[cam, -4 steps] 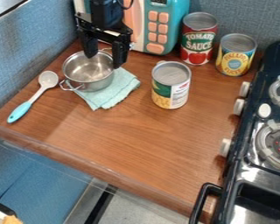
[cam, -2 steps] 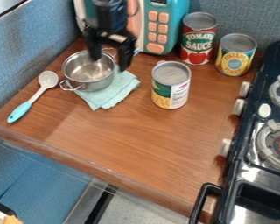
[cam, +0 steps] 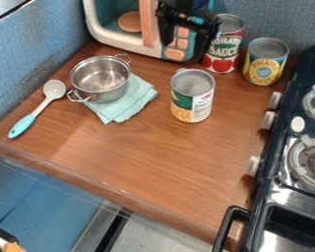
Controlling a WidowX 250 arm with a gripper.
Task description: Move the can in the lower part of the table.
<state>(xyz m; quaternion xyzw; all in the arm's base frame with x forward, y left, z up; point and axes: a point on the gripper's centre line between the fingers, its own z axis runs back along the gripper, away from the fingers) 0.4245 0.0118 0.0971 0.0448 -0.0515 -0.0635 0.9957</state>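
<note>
Well, the black gripper (cam: 183, 48) has its fingers wide apart, holding nothing, and the green and yellow can (cam: 192, 96) stands lower down, in front of them.

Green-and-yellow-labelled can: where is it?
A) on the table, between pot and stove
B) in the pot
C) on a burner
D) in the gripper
A: the can stands upright on the table, with the pot on one side and the stove on the other.

Passage along counter (cam: 147, 157) front; pot (cam: 100, 93), green-yellow can (cam: 192, 98), red can (cam: 223, 53) behind
</note>
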